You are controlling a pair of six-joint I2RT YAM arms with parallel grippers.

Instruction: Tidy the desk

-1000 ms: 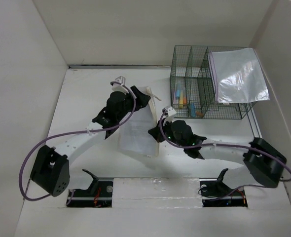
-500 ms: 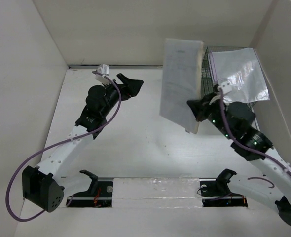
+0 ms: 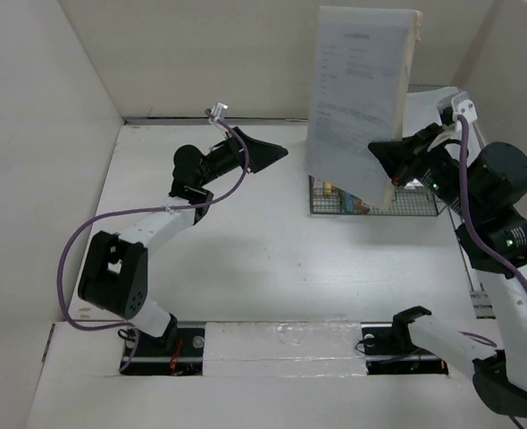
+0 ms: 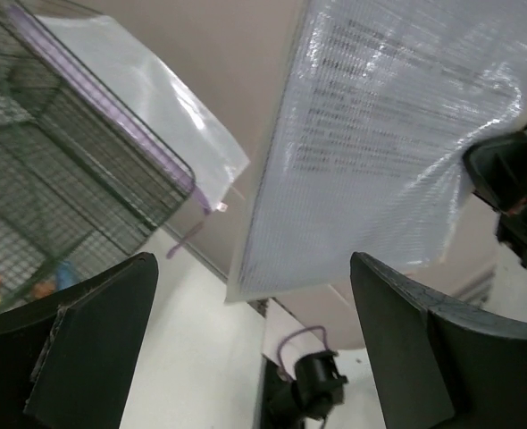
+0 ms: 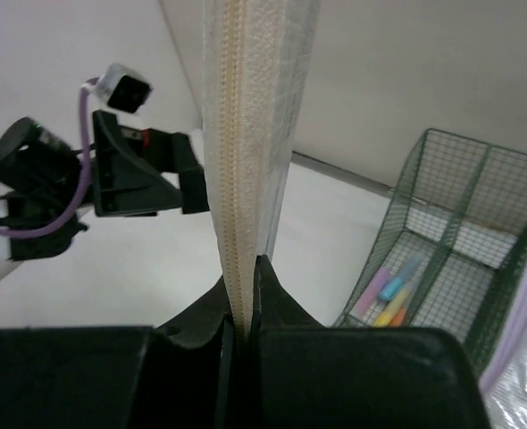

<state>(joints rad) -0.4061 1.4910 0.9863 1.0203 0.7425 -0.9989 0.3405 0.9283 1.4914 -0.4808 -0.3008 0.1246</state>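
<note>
My right gripper point(image 3: 390, 166) is shut on the right edge, near the lower corner, of a translucent mesh zip pouch point(image 3: 362, 89) with a printed sheet inside. It holds the pouch upright, high above the white desk point(image 3: 246, 259), in front of the green wire rack point(image 3: 375, 204). In the right wrist view the jaws point(image 5: 243, 304) pinch the cream zipper edge of the pouch point(image 5: 246, 125). My left gripper point(image 3: 277, 152) is open and empty, pointing right toward the pouch, apart from it. In the left wrist view the pouch point(image 4: 388, 134) hangs beyond its open fingers point(image 4: 85, 349).
The rack is at the back right, with coloured markers point(image 5: 388, 290) in a front compartment. A clear plastic bag with a purple zip point(image 4: 147, 98) lies on top of the rack point(image 4: 58, 179). White panels wall the desk at left, back and right.
My right arm has lifted the pouch off the desk, higher and further back-right, in front of the rack. My left arm has let go, drawn back and now points right, open.
</note>
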